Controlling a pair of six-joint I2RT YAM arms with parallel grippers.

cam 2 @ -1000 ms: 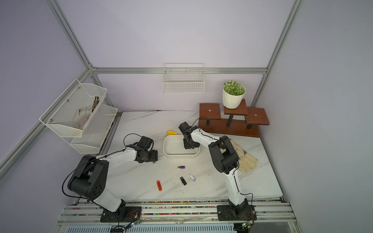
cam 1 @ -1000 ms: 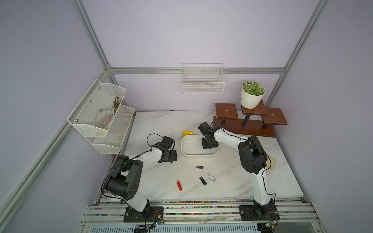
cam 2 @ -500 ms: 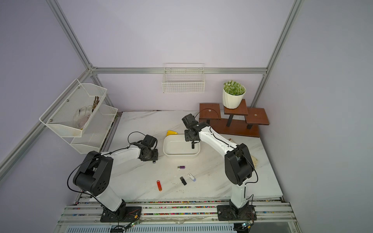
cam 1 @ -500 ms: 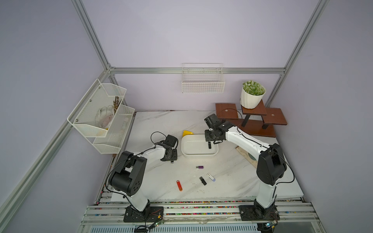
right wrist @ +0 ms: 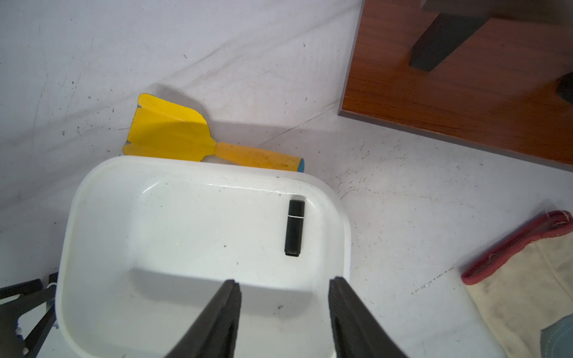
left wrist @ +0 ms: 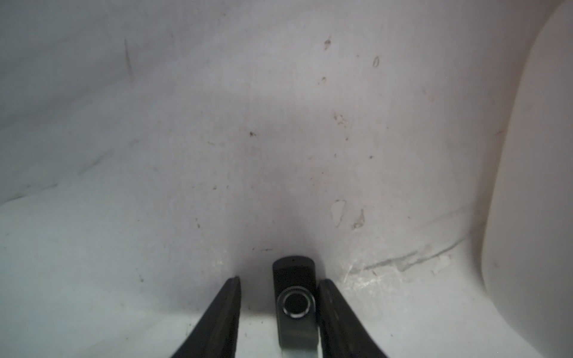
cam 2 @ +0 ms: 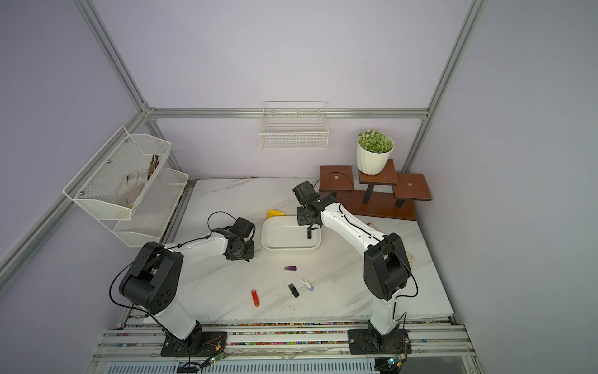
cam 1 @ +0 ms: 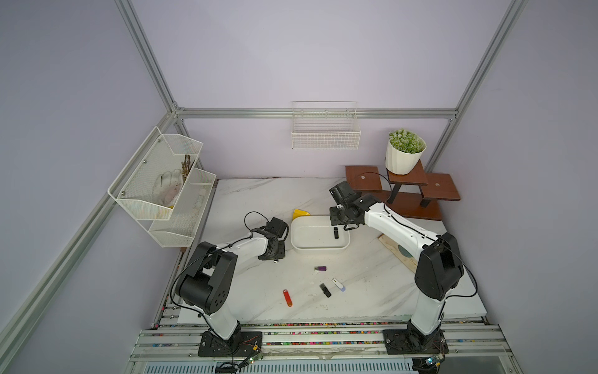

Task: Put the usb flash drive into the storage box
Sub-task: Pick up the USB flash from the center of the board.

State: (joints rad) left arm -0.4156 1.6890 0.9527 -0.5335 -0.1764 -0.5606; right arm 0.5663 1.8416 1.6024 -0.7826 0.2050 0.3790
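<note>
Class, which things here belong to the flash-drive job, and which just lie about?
Job: storage box; capped black drive inside it; swivel drive at the left gripper; purple drive, white drive, black drive, red drive.
Lying about: yellow scoop, work glove, potted plant, wooden stand, wire basket, mesh rack.

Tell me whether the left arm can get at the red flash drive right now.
Probably yes. The red flash drive lies alone on bare table on that arm's side, nothing over it. But the left gripper stands open around a black flash drive.
</note>
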